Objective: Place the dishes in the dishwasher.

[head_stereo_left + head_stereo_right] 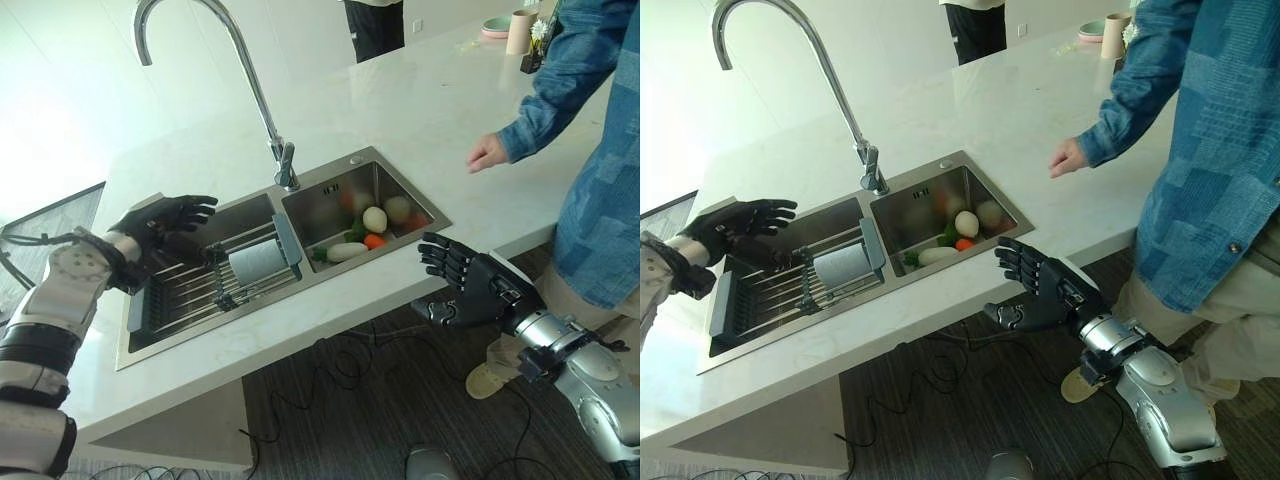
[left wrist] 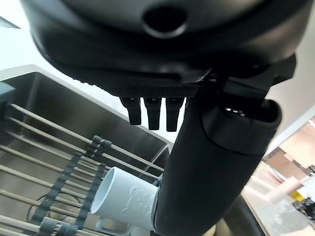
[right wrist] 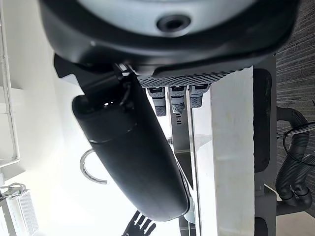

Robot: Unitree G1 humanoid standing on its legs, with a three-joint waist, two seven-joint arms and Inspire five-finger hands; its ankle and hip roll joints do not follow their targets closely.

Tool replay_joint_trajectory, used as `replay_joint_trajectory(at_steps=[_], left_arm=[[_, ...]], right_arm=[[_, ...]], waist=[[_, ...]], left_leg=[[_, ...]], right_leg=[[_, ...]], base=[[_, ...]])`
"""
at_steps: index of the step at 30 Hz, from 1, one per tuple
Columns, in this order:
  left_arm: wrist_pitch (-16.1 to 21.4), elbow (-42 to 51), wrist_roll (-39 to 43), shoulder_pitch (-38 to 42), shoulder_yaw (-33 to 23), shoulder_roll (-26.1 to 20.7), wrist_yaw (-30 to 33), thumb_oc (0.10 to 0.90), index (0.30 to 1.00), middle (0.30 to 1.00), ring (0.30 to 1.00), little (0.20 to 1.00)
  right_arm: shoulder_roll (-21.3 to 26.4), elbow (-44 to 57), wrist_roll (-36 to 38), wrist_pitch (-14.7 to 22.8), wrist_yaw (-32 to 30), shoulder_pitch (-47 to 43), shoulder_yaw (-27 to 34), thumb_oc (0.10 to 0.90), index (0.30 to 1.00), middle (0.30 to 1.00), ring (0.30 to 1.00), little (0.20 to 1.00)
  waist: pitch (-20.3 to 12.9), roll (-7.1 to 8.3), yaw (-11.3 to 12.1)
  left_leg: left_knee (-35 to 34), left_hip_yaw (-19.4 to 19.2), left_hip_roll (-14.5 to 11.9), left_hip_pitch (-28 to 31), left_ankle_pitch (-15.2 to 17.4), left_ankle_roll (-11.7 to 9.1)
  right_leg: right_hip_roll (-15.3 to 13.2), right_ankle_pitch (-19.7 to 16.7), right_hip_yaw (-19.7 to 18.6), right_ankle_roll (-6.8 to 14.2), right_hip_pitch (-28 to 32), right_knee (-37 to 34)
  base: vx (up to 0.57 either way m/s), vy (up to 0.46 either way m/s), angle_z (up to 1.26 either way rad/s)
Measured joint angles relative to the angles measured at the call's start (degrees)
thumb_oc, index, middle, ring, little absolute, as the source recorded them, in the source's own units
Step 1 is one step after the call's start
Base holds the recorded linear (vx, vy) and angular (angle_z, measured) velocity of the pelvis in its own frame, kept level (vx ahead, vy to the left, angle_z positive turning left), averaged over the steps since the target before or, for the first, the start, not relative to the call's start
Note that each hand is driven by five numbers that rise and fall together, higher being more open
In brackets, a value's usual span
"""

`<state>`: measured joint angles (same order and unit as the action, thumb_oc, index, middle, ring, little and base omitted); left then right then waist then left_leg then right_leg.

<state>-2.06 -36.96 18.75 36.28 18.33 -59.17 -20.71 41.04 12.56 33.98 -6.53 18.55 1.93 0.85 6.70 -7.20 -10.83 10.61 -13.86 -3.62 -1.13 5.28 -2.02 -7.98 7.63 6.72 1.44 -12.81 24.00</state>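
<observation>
Left hand (image 1: 165, 222) open over rack (image 1: 190, 290) — mug (image 1: 258, 262) beside.

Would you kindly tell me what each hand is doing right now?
Left hand: open, fingers spread over the rack in the left sink basin, holding nothing.
Right hand: open, fingers spread, off the counter's front edge, holding nothing.

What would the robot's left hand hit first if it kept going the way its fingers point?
Probably the faucet's base behind the sink; the open left hand hovers above the rack, so depth is uncertain.
</observation>
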Motion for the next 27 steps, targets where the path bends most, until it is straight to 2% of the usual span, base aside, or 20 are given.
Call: replay_joint_trajectory(at_steps=[8,16,19,27], left_arm=[[0.0,-9.0,-2.1,0.9,0.0,0.9,-1.2,0.8,0.9,0.9,0.9,0.9],[0.2,-11.3,-2.1,0.9,0.0,3.9,-1.2,0.8,0.9,0.9,0.9,0.9],[0.5,-12.2,-2.2,0.9,0.0,4.3,-1.2,0.8,0.9,0.9,0.9,0.9],[0.4,-14.7,-2.3,0.9,0.0,5.7,-1.4,0.8,0.9,0.9,0.9,0.9]], right_arm=[[0.7,0.0,0.0,0.0,0.9,0.4,0.0,0.8,0.9,0.9,0.9,0.9],[2.3,0.0,0.0,0.0,1.2,0.4,0.2,0.8,0.9,0.9,0.9,0.9],[2.3,0.0,0.0,0.0,1.3,0.6,0.4,0.8,0.9,0.9,0.9,0.9],[2.6,0.0,0.0,0.0,2.2,1.1,0.8,0.8,0.9,0.9,0.9,0.9]], waist=[[0.1,0.68,-1.7],[0.6,1.68,-3.4],[0.6,1.77,-4.8],[0.6,1.78,-5.2]], left_leg=[[-0.3,-1.5,-0.5,0.5,0.0,-0.1],[-1.1,-2.8,-0.7,1.3,0.0,-0.2],[-1.1,-3.2,-1.0,1.3,0.1,-0.3],[-1.9,-5.0,-1.4,2.3,0.2,-0.7]], right_leg=[[0.9,-0.3,-1.3,0.4,-0.1,-0.8],[1.6,-0.8,-2.1,0.4,0.0,-1.7],[2.0,-1.0,-2.4,0.4,-0.1,-1.9],[3.2,-1.1,-4.2,0.2,-0.6,-2.0]], base=[[0.01,0.024,-0.09],[0.01,0.011,-0.1],[0.03,0.012,-0.09],[0.02,0.008,-0.14]])
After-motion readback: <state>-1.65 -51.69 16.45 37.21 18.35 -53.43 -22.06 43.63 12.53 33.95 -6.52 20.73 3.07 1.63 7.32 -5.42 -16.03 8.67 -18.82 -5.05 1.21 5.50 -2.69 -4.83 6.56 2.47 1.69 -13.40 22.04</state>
